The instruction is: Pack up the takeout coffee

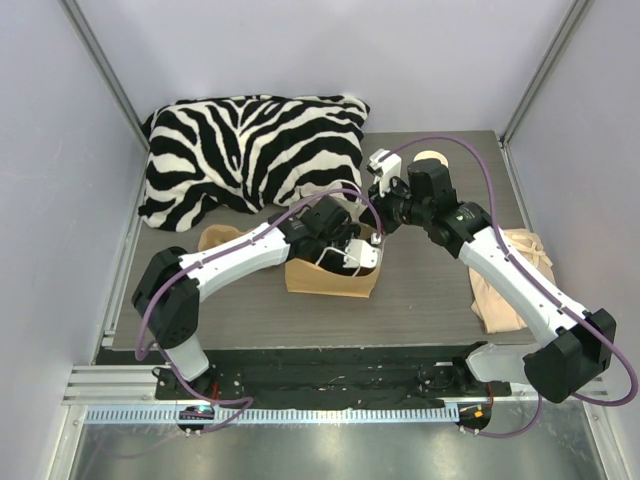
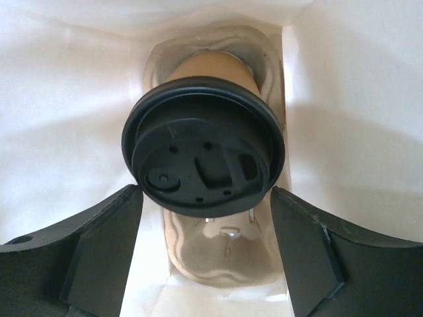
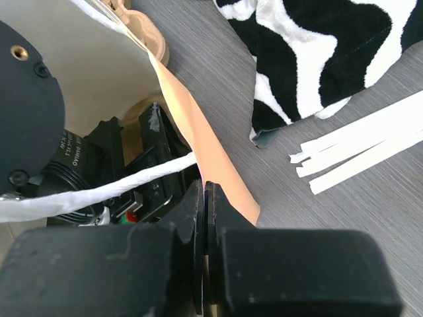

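Note:
The takeout coffee [image 2: 201, 152], a tan cup with a black lid, stands in a moulded pulp carrier [image 2: 225, 264] inside the brown paper bag [image 1: 330, 278]. My left gripper [image 2: 206, 244] is reached down into the bag and is open. Its fingers [image 2: 99, 251] stand on either side of the cup's lid and just above it, and hold nothing. In the top view the left gripper [image 1: 345, 255] hides the cup. My right gripper [image 3: 206, 198] is shut on the bag's brown rim [image 3: 205, 145] at its far right side [image 1: 378, 222].
A zebra-striped pillow [image 1: 250, 150] lies at the back left. A beige cloth [image 1: 510, 280] lies at the right edge. White paper strips [image 3: 363, 139] lie near the pillow. A tan pulp piece [image 1: 215, 240] sits left of the bag. A tan round thing [image 1: 430, 157] is at the back.

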Controlling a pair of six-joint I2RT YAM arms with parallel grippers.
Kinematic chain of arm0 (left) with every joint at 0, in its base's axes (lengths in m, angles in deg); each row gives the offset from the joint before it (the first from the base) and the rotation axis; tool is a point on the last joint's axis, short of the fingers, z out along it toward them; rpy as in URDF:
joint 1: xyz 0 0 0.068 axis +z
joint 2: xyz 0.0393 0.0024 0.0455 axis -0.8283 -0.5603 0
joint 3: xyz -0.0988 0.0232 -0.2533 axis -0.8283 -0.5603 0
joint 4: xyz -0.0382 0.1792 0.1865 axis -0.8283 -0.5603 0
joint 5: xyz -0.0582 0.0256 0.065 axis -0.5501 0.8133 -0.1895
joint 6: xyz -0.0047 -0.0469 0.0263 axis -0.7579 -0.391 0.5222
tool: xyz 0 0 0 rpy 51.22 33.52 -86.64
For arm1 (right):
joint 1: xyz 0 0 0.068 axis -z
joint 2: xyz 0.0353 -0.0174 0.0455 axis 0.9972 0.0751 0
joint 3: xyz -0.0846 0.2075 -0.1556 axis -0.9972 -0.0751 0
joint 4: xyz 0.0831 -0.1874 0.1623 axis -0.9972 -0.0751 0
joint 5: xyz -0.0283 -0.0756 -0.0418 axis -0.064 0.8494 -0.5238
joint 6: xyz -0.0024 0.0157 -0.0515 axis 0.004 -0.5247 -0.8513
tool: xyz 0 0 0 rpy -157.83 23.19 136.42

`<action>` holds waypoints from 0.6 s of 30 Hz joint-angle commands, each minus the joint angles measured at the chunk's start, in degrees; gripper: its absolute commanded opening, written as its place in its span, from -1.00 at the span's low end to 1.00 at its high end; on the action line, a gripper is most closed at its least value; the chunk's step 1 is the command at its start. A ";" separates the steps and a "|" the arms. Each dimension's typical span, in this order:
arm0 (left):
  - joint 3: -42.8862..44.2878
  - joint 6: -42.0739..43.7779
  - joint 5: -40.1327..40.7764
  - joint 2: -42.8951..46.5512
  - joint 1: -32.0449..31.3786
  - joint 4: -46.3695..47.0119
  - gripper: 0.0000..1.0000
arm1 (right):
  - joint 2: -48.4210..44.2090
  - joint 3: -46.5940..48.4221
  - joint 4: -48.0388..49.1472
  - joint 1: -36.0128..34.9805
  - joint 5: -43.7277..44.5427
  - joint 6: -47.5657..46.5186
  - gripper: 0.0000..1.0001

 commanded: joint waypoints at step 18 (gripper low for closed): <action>3.50 -2.66 -2.87 6.90 1.72 -0.98 0.69 | -1.03 -0.35 1.80 0.19 0.59 -2.28 -0.99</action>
